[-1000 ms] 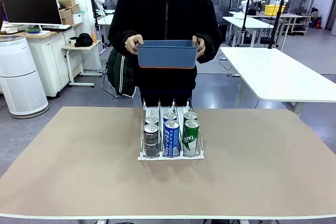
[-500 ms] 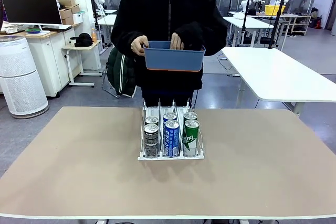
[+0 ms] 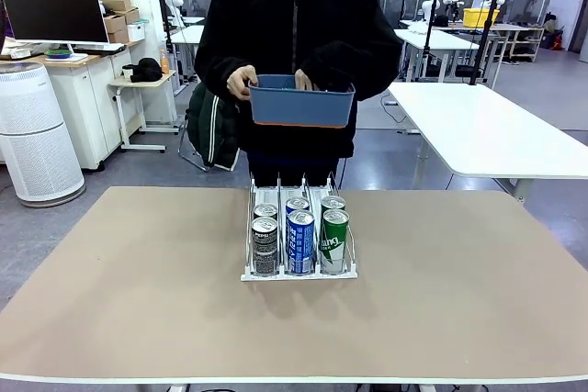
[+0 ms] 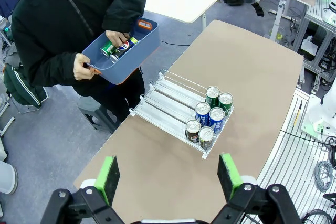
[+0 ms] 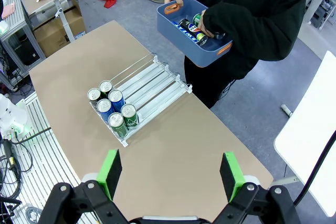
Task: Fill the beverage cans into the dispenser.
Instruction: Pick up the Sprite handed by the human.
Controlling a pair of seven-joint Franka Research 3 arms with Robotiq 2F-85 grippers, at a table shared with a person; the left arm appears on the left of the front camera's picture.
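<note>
The dispenser (image 3: pixel 254 218) stands at the middle of the tan table with several beverage cans (image 3: pixel 300 241) in its front end: black, blue and green, two deep. From above, the dispenser (image 4: pixel 167 98) has bare lanes behind those cans (image 4: pixel 209 119). At the far side a person holds a blue tub (image 3: pixel 301 103) with one hand and reaches into it with the other. More cans (image 5: pixel 190 27) lie in the tub. My left gripper (image 4: pixel 168 177) and right gripper (image 5: pixel 170 174) hang high above the table, both open and holding nothing.
The tan table (image 3: pixel 138 300) has wide bare room on both sides of the dispenser. A white table (image 3: pixel 487 126) stands behind at the right. At the far left are a white air purifier (image 3: pixel 32 135) and a desk with a monitor.
The person let go of the tub with one hand and put that hand into it. The tub shifted slightly to the right. Both grippers stayed still.
</note>
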